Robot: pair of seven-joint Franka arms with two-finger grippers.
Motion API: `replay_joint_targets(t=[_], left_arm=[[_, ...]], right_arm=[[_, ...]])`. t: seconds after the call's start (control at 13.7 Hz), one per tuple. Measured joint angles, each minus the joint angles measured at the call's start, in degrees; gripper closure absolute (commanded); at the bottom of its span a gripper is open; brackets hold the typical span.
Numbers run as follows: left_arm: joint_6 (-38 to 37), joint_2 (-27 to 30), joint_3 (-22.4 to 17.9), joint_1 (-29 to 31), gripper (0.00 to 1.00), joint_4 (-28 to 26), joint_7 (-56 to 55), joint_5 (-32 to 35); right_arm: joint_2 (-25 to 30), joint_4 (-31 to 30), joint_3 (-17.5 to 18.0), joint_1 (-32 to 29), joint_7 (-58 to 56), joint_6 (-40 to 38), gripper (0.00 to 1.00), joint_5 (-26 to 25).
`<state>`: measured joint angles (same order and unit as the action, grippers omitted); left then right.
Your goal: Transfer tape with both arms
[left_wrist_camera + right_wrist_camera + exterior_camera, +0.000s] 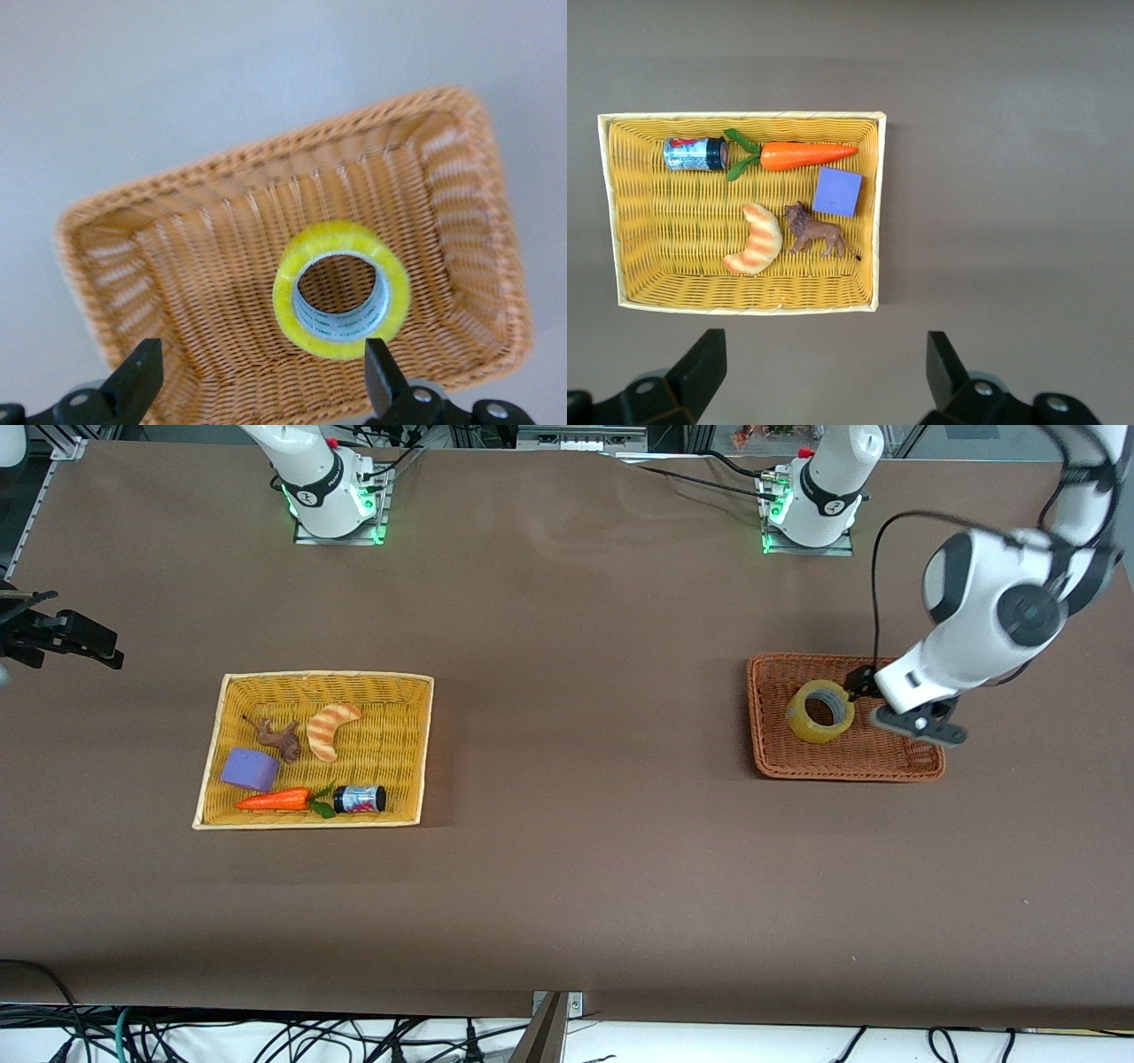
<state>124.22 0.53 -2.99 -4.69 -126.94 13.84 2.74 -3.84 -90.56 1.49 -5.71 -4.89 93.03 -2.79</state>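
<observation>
Yellowish translucent ring of packing tape is lying inside the brown wicker tray. Left gripper is hovering at the ring's three o'clock, jaws apart, apparently not touching it. Right gripper is waiting, jaws spread, toward the right arm's table end.

High front camera facing both arms; each wrist camera down over its own basket.

Robot lab — bolted arm bases, cables

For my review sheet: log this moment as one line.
tape: lying in brown basket | left claw: open over it, not gripping | right claw: open, waiting above table near yellow basket
</observation>
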Motion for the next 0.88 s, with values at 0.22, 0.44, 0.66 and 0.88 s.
replay_joint_targets(t=[0.22,0.44,0.66,0.88], left_arm=[[-6.43,11.33,1.29,-0.25,0.00,1.85,-0.08,-0.78],[-19.72,12.94,2.04,-0.48,0.00,13.51,-0.16,-1.08],[-25.61,6.74,2.65,-0.49,0.00,24.22,-1.62,-1.09],[-30.34,0.52,3.25,-0.46,0.00,31.07,-6.44,-1.12]], right_arm=[[-0.01,0.06,0.00,0.00,0.00,0.00,0.00,0.01],[-0.02,0.06,0.00,0.00,0.00,0.00,0.00,0.01],[-0.04,0.06,0.00,0.00,0.00,0.00,0.00,0.02],[-0.04,0.07,0.00,0.00,0.01,0.00,0.00,0.02]])
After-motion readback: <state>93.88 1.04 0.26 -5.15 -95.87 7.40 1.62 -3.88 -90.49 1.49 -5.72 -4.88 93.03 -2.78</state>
